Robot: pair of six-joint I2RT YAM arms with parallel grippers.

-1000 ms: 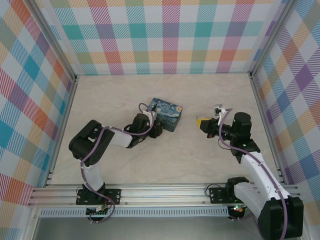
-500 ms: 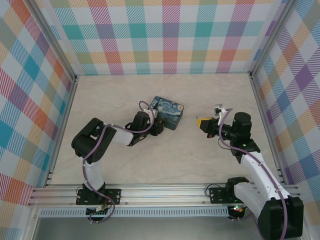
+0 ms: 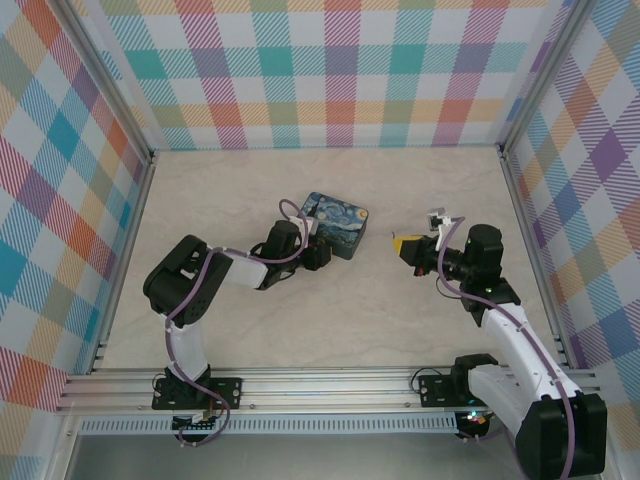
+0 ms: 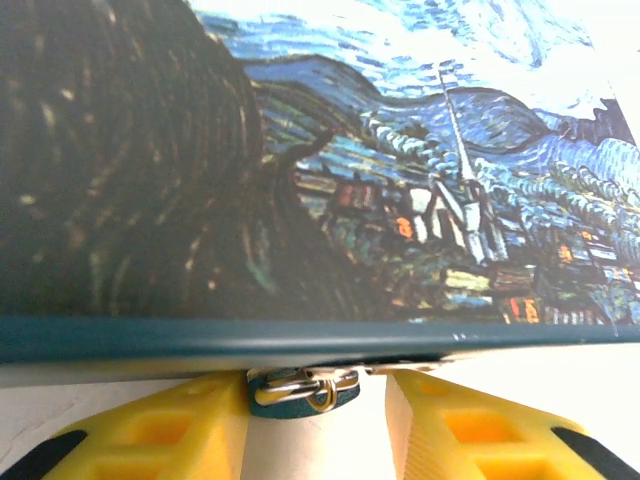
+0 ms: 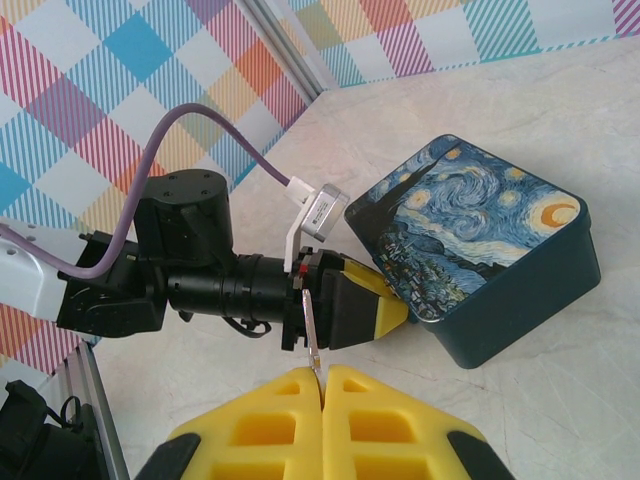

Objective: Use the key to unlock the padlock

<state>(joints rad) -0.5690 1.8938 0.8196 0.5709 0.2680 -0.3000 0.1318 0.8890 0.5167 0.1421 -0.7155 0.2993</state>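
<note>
The padlock [image 4: 305, 387] is sitting at the lower centre of the left wrist view, tucked against the bottom edge of the painted tin [image 4: 300, 150]. The left gripper [image 4: 318, 400] is flanking it with its jaws standing apart. One yellow finger appears to be touching the padlock, and the other is showing a small gap. At the bottom centre of the right wrist view, the right gripper [image 5: 322, 380] is pinching the key [image 5: 310, 325], jaws together, with the blade pointing up-frame. In the top view, the two grippers are positioned mid-frame over the table [image 3: 300, 320], well apart.
</note>
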